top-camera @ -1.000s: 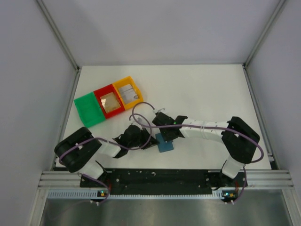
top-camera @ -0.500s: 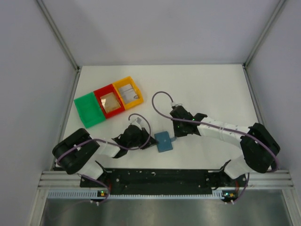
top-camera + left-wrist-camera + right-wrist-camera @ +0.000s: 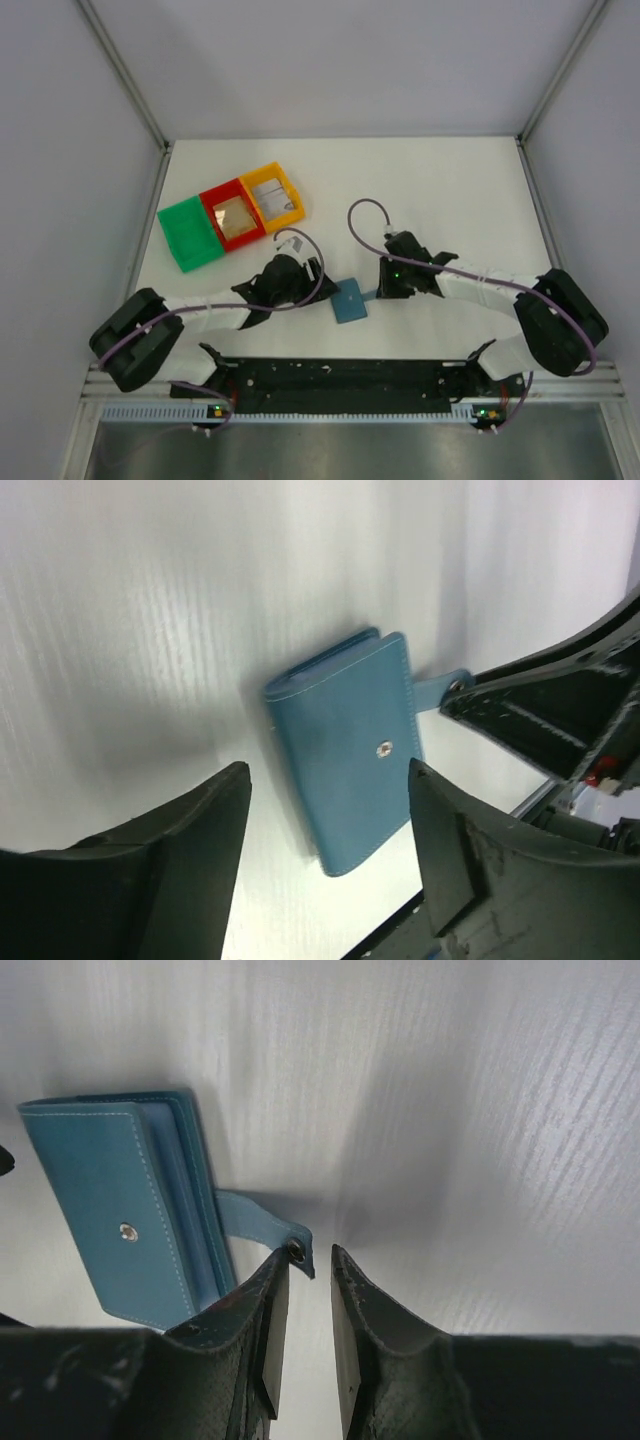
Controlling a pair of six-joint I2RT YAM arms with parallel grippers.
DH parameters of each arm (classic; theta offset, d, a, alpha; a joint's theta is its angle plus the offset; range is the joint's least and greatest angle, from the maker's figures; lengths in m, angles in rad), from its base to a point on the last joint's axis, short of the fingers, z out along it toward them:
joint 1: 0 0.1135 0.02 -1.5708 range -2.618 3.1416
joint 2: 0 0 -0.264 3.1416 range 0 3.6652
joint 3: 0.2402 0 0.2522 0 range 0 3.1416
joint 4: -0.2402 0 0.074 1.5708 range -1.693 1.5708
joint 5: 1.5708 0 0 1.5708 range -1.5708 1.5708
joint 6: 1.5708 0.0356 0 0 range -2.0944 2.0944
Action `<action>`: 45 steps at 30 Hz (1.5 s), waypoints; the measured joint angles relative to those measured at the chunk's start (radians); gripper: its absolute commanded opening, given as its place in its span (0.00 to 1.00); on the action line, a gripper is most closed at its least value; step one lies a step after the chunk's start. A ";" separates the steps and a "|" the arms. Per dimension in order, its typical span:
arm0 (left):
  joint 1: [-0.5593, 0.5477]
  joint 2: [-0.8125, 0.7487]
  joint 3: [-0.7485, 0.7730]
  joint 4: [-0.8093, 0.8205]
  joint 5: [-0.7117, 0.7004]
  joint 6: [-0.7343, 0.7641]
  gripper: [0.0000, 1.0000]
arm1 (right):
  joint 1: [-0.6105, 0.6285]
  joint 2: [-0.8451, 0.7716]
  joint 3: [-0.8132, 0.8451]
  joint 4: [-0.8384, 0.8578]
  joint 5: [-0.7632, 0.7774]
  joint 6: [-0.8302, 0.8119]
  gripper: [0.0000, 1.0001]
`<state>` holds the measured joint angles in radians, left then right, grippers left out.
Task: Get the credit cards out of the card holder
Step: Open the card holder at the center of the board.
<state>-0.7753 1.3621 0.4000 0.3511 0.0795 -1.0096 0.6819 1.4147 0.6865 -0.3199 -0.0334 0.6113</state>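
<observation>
The blue card holder [image 3: 350, 299] lies folded on the white table between the two arms, its snap strap [image 3: 262, 1222] sticking out unfastened toward the right arm. No credit cards show inside it. My left gripper [image 3: 328, 773] is open just left of the holder, its fingers either side of the near end without touching. My right gripper [image 3: 309, 1254] is open by a narrow gap, and the strap's snap end rests at its left fingertip [image 3: 278, 1265], not pinched. One card lies in the red tray [image 3: 216, 199] and one in the yellow tray [image 3: 262, 177].
A green tray [image 3: 190, 235] stands beside the red and yellow trays at the back left. The black mounting rail [image 3: 340, 375] runs along the near table edge just in front of the holder. Grey walls close in both sides.
The right arm has drawn back to the right off the holder and its jaws have parted slightly. The left gripper has opened wide. The holder stays where it was.
</observation>
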 measured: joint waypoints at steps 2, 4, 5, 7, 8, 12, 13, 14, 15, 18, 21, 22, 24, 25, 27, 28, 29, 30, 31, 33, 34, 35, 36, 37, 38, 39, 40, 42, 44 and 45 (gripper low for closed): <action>-0.012 -0.039 0.038 -0.071 -0.031 0.047 0.84 | -0.012 -0.006 -0.014 0.036 -0.030 0.005 0.24; -0.040 -0.068 0.089 -0.140 -0.073 0.101 0.88 | -0.030 -0.009 -0.035 0.082 -0.063 0.014 0.24; -0.060 -0.079 0.117 -0.171 -0.097 0.129 0.89 | -0.043 -0.010 -0.050 0.111 -0.084 0.019 0.24; -0.109 -0.092 0.172 -0.225 -0.145 0.179 0.93 | -0.074 -0.015 -0.085 0.160 -0.122 0.030 0.28; -0.137 -0.094 0.196 -0.250 -0.168 0.203 0.93 | -0.092 -0.019 -0.106 0.188 -0.150 0.044 0.28; -0.256 -0.090 0.268 -0.354 -0.274 0.280 0.93 | -0.149 -0.042 -0.175 0.299 -0.226 0.072 0.26; -0.287 -0.081 0.288 -0.381 -0.303 0.296 0.94 | -0.157 -0.042 -0.184 0.323 -0.244 0.074 0.24; -0.317 -0.066 0.311 -0.409 -0.335 0.313 0.94 | -0.162 -0.042 -0.193 0.342 -0.261 0.074 0.21; -0.337 -0.053 0.329 -0.428 -0.355 0.327 0.94 | -0.163 -0.042 -0.199 0.357 -0.274 0.076 0.17; -0.410 0.011 0.407 -0.501 -0.440 0.373 0.93 | -0.164 -0.037 -0.211 0.402 -0.317 0.079 0.00; -0.477 0.097 0.507 -0.577 -0.523 0.419 0.94 | -0.169 -0.033 -0.225 0.442 -0.339 0.087 0.00; -0.497 0.128 0.542 -0.599 -0.548 0.435 0.93 | -0.171 -0.032 -0.233 0.455 -0.343 0.090 0.00; -0.527 0.200 0.616 -0.644 -0.596 0.453 0.93 | -0.177 -0.032 -0.249 0.473 -0.352 0.099 0.00; -0.548 0.230 0.642 -0.655 -0.610 0.460 0.93 | -0.182 -0.032 -0.257 0.481 -0.356 0.106 0.00; -0.576 0.299 0.697 -0.694 -0.645 0.467 0.92 | -0.190 -0.032 -0.273 0.494 -0.359 0.119 0.00; -0.586 0.329 0.718 -0.714 -0.660 0.471 0.91 | -0.195 -0.032 -0.280 0.503 -0.362 0.127 0.00; -0.594 0.356 0.737 -0.734 -0.675 0.475 0.91 | -0.196 -0.032 -0.283 0.505 -0.362 0.130 0.00; -0.599 0.378 0.751 -0.751 -0.685 0.476 0.90 | -0.198 -0.032 -0.288 0.510 -0.362 0.134 0.00; -0.604 0.404 0.770 -0.776 -0.702 0.478 0.90 | -0.199 -0.032 -0.289 0.512 -0.363 0.139 0.00; -0.608 0.445 0.800 -0.819 -0.727 0.477 0.88 | -0.200 -0.032 -0.293 0.519 -0.364 0.145 0.00; -0.608 0.462 0.813 -0.842 -0.739 0.476 0.87 | -0.200 -0.032 -0.295 0.520 -0.365 0.146 0.00; -0.608 0.476 0.822 -0.861 -0.754 0.473 0.87 | -0.200 -0.032 -0.299 0.523 -0.365 0.150 0.00; -0.608 0.487 0.830 -0.878 -0.764 0.470 0.86 | -0.201 -0.032 -0.301 0.521 -0.365 0.153 0.00; -0.608 0.495 0.835 -0.895 -0.777 0.468 0.85 | -0.201 -0.032 -0.301 0.522 -0.365 0.153 0.00; -0.608 0.501 0.840 -0.910 -0.785 0.464 0.85 | -0.201 -0.033 -0.302 0.522 -0.365 0.155 0.00; -0.607 0.504 0.843 -0.922 -0.793 0.461 0.84 | -0.201 -0.033 -0.302 0.522 -0.365 0.157 0.00; -0.607 0.504 0.846 -0.934 -0.799 0.458 0.83 | -0.201 -0.033 -0.302 0.522 -0.365 0.158 0.00; -0.608 0.504 0.850 -0.954 -0.808 0.452 0.82 | -0.201 -0.033 -0.303 0.522 -0.364 0.159 0.00; -0.607 0.504 0.850 -0.967 -0.814 0.441 0.81 | -0.201 -0.033 -0.303 0.522 -0.364 0.159 0.00; -0.607 0.504 0.850 -0.975 -0.817 0.435 0.80 | -0.201 -0.033 -0.303 0.522 -0.364 0.159 0.00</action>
<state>-1.3827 1.8660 1.2503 -0.6239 -0.7372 -0.5751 0.4808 1.3815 0.3840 0.2020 -0.3973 0.7708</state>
